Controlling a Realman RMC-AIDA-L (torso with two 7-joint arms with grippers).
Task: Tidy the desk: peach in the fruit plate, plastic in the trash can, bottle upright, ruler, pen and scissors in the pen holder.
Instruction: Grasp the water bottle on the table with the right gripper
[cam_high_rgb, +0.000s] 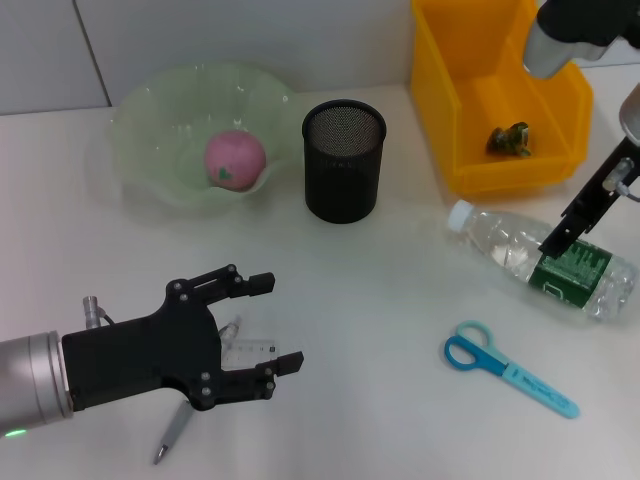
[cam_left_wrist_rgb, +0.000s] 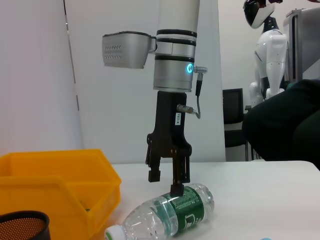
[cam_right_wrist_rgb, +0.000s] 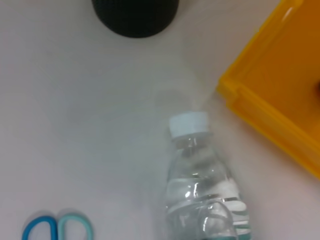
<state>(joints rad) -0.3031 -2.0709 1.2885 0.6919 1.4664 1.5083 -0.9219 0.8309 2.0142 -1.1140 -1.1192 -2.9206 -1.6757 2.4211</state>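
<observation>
Right gripper (cam_left_wrist_rgb: 170, 182) straight above lying bottle (cam_high_rgb: 545, 258), fingers spread open, one tip just above green label, nothing clamped; likely lining up to grab and stand it. Left gripper (cam_high_rgb: 270, 340) over ruler (cam_high_rgb: 248, 349) and pen (cam_high_rgb: 172, 437), fingers wide apart, empty; probably staged for pickup. One peach (cam_high_rgb: 235, 158) already in fruit plate (cam_high_rgb: 150, 110). One crumpled piece (cam_high_rgb: 509, 140) in yellow bin (cam_high_rgb: 470, 60). One scissors (cam_high_rgb: 508, 368) on desk. One pen holder (cam_high_rgb: 343, 160), looks empty.

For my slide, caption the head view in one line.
Right tool open over the lying bottle, left tool open above the ruler and pen; peach already plated.
</observation>
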